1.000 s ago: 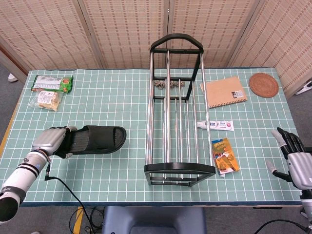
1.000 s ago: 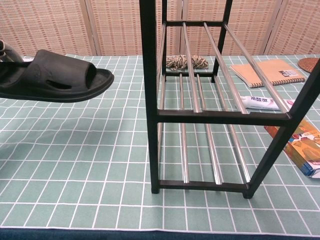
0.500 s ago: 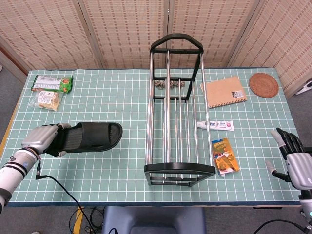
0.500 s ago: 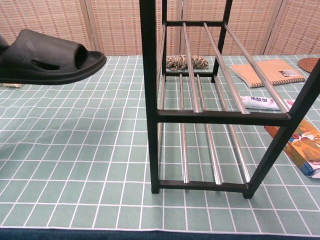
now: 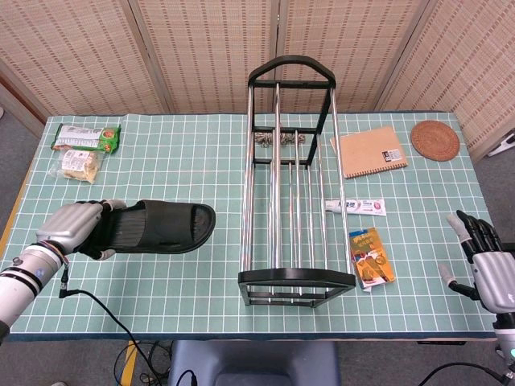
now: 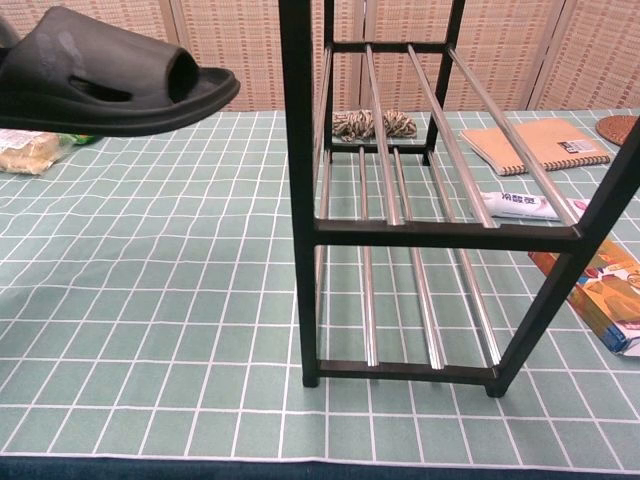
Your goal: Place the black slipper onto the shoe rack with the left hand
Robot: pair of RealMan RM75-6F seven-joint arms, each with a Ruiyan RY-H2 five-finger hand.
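black slipper (image 5: 161, 227) | raised off the mat, toe toward rack | shoe rack (image 5: 291, 181) | upright, bare

The black slipper (image 5: 157, 228), gripped at its heel by the left robot hand (image 5: 74, 227), has risen higher over the desk (image 5: 201, 169) than a second ago. In the chest view it now sits at the top left of the frame, and since half a second ago its toe has moved rightward, nearer the shoe rack (image 5: 294, 185).

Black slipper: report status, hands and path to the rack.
Left hand holds the black slipper by its heel, lifted off the table. Right hand open, idle at the table's right edge. Slipper left of the shoe rack, not on it. Nothing between them.
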